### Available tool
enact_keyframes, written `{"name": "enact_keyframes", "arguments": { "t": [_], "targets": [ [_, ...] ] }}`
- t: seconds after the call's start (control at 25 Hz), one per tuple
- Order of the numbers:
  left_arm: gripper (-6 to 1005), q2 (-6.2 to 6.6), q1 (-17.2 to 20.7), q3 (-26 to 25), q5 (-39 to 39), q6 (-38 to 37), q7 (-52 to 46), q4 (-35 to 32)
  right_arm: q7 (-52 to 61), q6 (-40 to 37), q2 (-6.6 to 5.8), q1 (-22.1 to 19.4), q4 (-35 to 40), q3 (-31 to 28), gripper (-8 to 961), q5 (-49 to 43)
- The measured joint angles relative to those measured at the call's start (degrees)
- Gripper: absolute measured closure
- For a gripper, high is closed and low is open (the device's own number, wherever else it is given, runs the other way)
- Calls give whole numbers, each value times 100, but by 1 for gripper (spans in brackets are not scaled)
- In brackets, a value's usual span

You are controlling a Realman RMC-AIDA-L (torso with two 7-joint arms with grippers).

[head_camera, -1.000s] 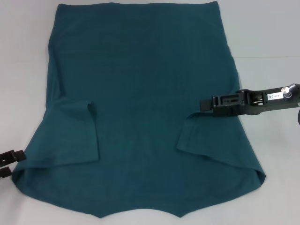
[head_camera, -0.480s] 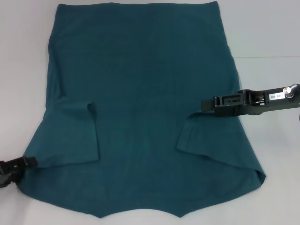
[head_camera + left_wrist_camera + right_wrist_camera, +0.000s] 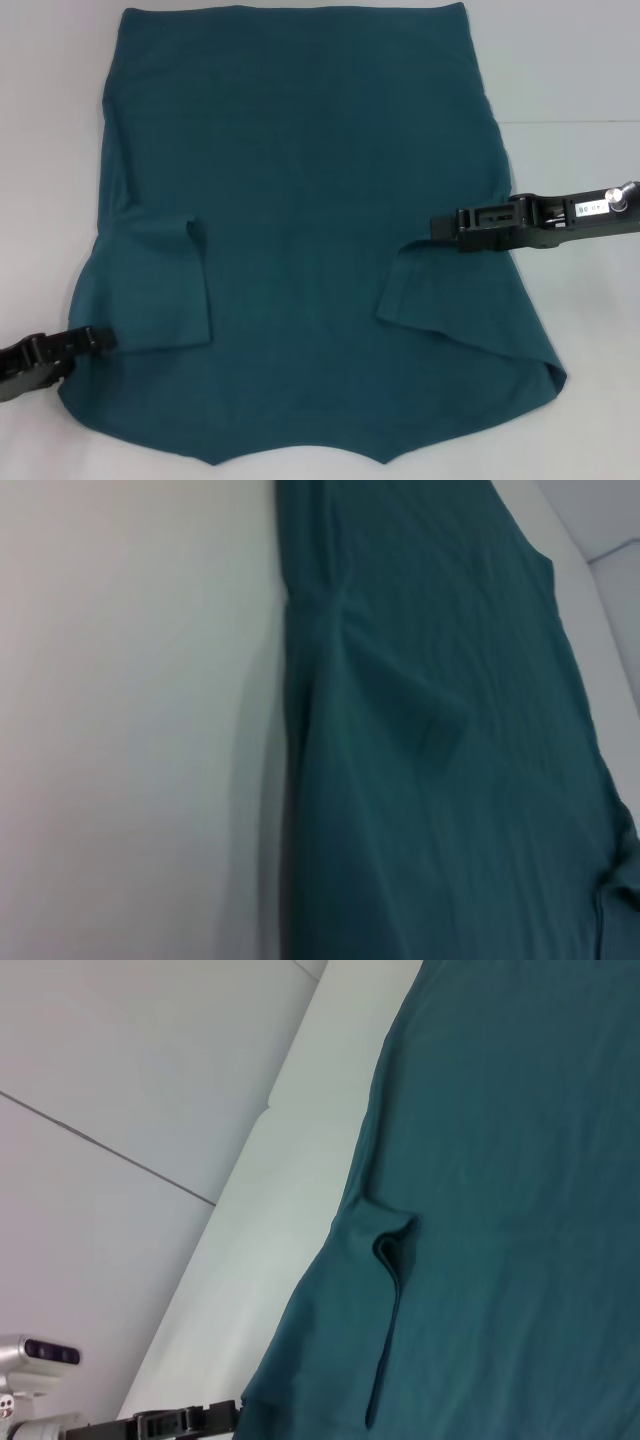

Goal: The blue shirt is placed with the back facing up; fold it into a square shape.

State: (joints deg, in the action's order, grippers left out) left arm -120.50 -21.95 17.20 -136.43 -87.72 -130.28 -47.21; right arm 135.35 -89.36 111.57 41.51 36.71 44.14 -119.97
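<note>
The blue shirt (image 3: 300, 180) lies flat on the white table, plain back up, with both short sleeves folded inward onto the body. My left gripper (image 3: 100, 340) is at the shirt's near left edge beside the folded left sleeve (image 3: 165, 290). It is shut on that edge, which is drawn inward. My right gripper (image 3: 436, 226) hovers at the top corner of the folded right sleeve (image 3: 440, 290). In the left wrist view the shirt (image 3: 450, 730) fills the frame beside bare table. The right wrist view shows the shirt (image 3: 500, 1210) and, far off, the left gripper (image 3: 185, 1422).
White table (image 3: 570, 80) surrounds the shirt, with a seam line (image 3: 560, 120) to the right. The shirt's hem lies along the far edge of the head view and its collar end at the near edge. A white-grey piece of equipment (image 3: 30, 1355) shows in the right wrist view.
My left gripper has moved rightward onto the shirt's near left edge, and that edge has shifted inward with it. The right gripper has drawn back slightly to the right.
</note>
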Motion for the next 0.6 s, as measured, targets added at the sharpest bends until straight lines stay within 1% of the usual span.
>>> {"name": "enact_keyframes", "arguments": {
  "t": [0.12, 0.36, 0.56, 0.6],
  "targets": [
    [160, 5, -38, 105, -3, 29, -47, 7, 0, -11, -2, -5, -8, -19, 142, 0],
    [160, 11, -41, 136, -4, 46, -125, 10, 0, -15, -5, -11, -11, -35, 147, 0],
    [268, 15, -36, 145, 7, 48, -113, 6, 0, -29, -13, -11, -5, -51, 152, 1],
    [308, 17, -38, 153, -2, 51, -121, 7, -1, -31, -13, -11, -4, -53, 152, 0]
  ]
}}
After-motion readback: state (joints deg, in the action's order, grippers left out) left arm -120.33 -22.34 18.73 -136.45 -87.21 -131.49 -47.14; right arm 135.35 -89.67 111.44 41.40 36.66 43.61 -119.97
